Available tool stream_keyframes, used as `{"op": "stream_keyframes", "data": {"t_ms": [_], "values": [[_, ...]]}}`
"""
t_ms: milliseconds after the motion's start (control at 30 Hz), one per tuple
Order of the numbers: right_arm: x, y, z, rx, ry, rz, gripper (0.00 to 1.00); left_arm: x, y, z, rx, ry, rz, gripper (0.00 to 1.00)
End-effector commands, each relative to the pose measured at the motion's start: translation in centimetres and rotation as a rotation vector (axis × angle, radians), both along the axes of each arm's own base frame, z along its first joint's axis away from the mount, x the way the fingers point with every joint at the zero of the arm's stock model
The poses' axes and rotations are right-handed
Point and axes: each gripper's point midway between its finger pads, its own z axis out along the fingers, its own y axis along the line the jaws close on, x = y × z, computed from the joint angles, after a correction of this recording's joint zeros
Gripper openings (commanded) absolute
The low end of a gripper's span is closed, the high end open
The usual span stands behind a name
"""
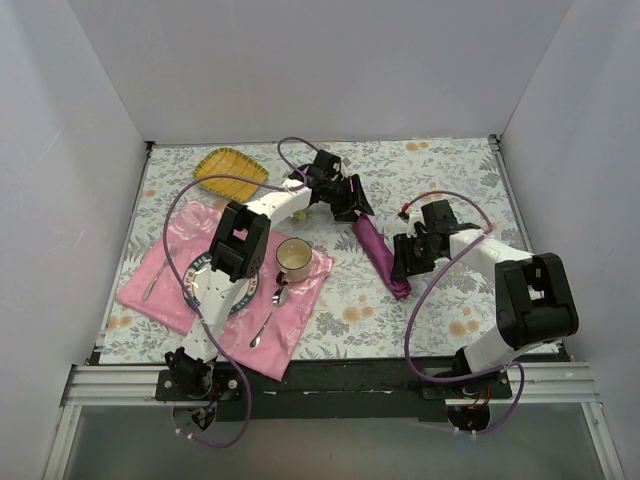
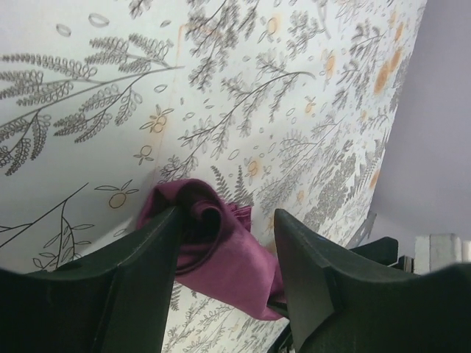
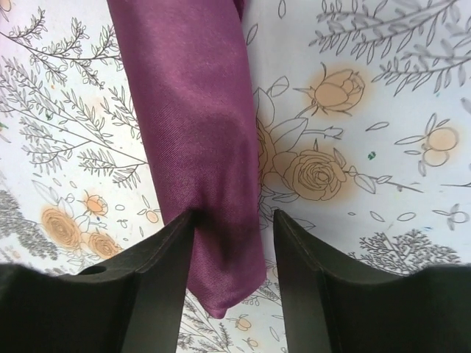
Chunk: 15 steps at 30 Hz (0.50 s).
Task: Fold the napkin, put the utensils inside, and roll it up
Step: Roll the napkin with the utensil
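The rolled napkin (image 1: 381, 256) lies in the middle of the counter (image 1: 450, 180), the left gripper (image 1: 357, 210) astride its 11 o'clock end, clamped or not I cannot tell, and the right gripper (image 1: 403, 270) slightly apart around its 5 o'clock end.

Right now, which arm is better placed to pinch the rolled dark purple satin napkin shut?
Probably right. The right claw straddles the rolled dark purple satin napkin closely on both sides; the left claw sits over its far end with a gap beside one finger.
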Motion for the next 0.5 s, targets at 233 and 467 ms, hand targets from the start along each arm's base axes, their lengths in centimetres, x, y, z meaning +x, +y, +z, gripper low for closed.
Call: {"op": "stream_keyframes", "data": {"t_ms": [233, 467], "values": [[4.5, 0.4, 6.6, -0.315, -0.319, 0.077, 0.78, -0.3, 1.9, 11.4, 0.008, -0.104, 0.071, 0.56], [5.6, 2.8, 6.5, -0.545, -0.436, 0.13, 0.82, -1.5, 5.5, 14.2, 0.047, -0.059, 0.23, 0.57]]}}
